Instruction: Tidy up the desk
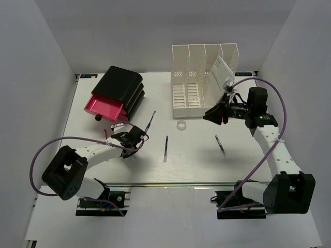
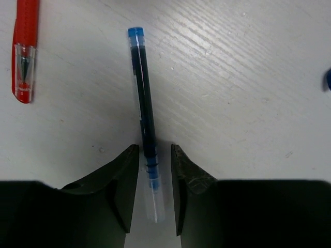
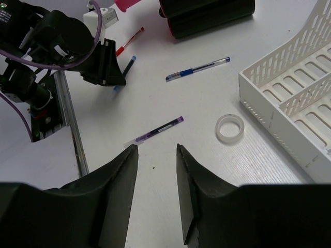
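Left wrist view shows the left gripper (image 2: 155, 150) low over the desk (image 2: 238, 93), its two fingers slightly spread on both sides of a blue-capped pen (image 2: 143, 88) lying flat between them, with a small gap on each side, while a red pen (image 2: 25, 46) lies apart at the upper left. From above, the desk fills the middle of the scene, its silver rail (image 1: 181, 184) along the near edge. The right gripper (image 3: 158, 150) hangs above the desk with fingers parted and nothing between them — below it lie a purple pen (image 3: 158, 130), a clear tape ring (image 3: 230, 128) and the white file rack (image 3: 289, 98).
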### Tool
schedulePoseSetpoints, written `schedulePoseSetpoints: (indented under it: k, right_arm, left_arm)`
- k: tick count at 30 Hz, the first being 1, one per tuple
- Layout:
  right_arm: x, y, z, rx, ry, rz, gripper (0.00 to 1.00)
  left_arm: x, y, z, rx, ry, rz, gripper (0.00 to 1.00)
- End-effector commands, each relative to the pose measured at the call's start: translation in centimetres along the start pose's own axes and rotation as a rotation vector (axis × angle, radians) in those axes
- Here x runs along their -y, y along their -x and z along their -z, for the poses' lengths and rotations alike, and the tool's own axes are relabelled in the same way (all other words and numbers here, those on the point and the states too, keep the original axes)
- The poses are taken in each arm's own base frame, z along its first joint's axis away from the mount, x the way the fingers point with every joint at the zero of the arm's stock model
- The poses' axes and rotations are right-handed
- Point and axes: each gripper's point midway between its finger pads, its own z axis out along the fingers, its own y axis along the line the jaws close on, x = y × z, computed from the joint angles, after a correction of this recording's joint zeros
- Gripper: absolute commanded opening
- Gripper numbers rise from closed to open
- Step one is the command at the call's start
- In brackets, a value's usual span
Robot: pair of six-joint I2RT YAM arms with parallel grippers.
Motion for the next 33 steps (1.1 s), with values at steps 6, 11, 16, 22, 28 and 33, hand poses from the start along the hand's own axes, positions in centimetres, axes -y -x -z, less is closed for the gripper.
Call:
schedulePoseSetpoints:
  k: [6, 11, 16, 22, 28, 33]
  right_arm:
    - [-0.4, 0.7, 0.7, 0.033, 0.017, 0.021, 0.41]
    - [-0.3, 0.8, 0.8, 0.038, 0.018, 0.019, 0.4]
    - [-0.7, 0.9, 1.0, 0.046, 0.031, 0.027, 0.4]
    - [0.0, 1.1, 1.9, 0.063, 0.001, 0.016, 0.4]
    - [0.2, 1.3, 2.1, 0.069, -0.01, 0.024, 0.4]
    - [0.3, 1.4, 2.3, 0.072, -0.016, 0.028, 0.4]
  left_arm:
    - [-0.4, -0.7, -0.9, -0.006, 0.009, 0.018, 0.38]
    - [-0.6, -1.7, -1.3, -0.036, 0.016, 0.006, 0.2]
    - [-0.1, -2.2, -0.9, -0.059, -0.021, 0.004, 0.0]
    - [4.6, -1.6, 3.0, -0.12, -0.244, -0.076, 0.0]
    - [9.8, -0.2, 9.2, -0.154, -0.46, -0.227, 0.0]
    - [12.5, 4.1, 14.5, -0.085, -0.533, -0.214, 0.0]
